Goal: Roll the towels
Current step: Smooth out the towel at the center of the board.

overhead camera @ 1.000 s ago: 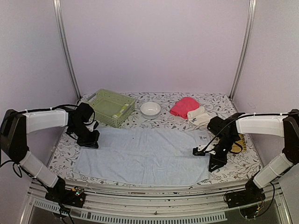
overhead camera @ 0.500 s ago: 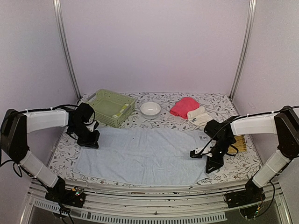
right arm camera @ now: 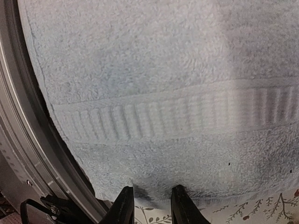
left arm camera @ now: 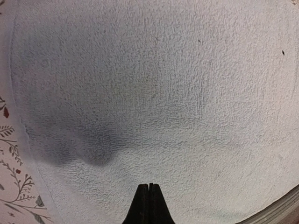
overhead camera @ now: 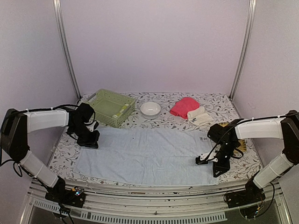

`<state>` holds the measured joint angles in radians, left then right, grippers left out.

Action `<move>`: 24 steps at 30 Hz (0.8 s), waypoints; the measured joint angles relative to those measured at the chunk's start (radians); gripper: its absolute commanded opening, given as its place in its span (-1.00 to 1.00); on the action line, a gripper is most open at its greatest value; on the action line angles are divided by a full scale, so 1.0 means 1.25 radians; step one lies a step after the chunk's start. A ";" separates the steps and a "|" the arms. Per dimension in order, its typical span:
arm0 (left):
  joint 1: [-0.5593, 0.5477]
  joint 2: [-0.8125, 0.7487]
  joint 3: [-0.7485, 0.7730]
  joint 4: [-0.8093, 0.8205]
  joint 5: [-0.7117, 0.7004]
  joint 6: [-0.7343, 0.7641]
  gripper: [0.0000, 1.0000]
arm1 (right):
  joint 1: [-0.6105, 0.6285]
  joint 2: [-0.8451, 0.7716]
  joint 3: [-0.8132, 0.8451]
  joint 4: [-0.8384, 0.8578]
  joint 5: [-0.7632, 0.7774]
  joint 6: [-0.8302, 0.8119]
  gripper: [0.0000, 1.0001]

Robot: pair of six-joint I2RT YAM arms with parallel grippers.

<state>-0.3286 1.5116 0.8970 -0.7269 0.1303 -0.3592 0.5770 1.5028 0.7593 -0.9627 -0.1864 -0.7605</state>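
- Blue towel [overhead camera: 145,156] lies spread flat in the middle of the table [overhead camera: 224,100]. In the top view its long axis runs from 9 to 3 o'clock.
- Right gripper [right arm camera: 152,188] is low at its 4 o'clock corner. The fingers are partly apart and astride the short hem, with no cloth clearly pinched. From these tips the cloth stretches away toward 9 o'clock.
- Left gripper [left arm camera: 149,186] is low over the 9 o'clock end. Its fingers are pressed together and nothing shows between them.
- A roll along the long axis would likely start from the 3 o'clock hem. That makes the right arm the nearer one, and the left looks placed to pin the far end.
- Pink towel [overhead camera: 183,106] and cream towel [overhead camera: 198,115] lie touching at 1 o'clock.
- Basket [overhead camera: 111,106] stands at 11 o'clock and bowl [overhead camera: 150,108] at 12.
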 measured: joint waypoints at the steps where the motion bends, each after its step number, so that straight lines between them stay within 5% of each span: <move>1: 0.002 0.000 0.000 0.000 -0.003 0.000 -1.00 | 0.000 -0.004 -0.003 -0.010 0.007 -0.001 -0.38; 9: 0.009 0.000 0.008 0.001 -0.013 0.000 -1.00 | 0.000 -0.028 0.006 -0.096 0.047 -0.003 -0.29; 15: 0.027 -0.022 0.016 0.030 -0.017 0.015 -0.93 | -0.020 -0.034 0.146 -0.139 0.002 -0.001 -0.27; 24: 0.100 -0.122 -0.026 0.299 0.112 0.000 -0.51 | -0.141 0.023 0.403 0.078 -0.070 0.107 -0.16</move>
<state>-0.2031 1.3586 0.8642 -0.3534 0.2707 -0.3588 0.4004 1.5318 1.2629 -0.8646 -0.2733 -0.6273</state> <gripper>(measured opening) 0.204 0.381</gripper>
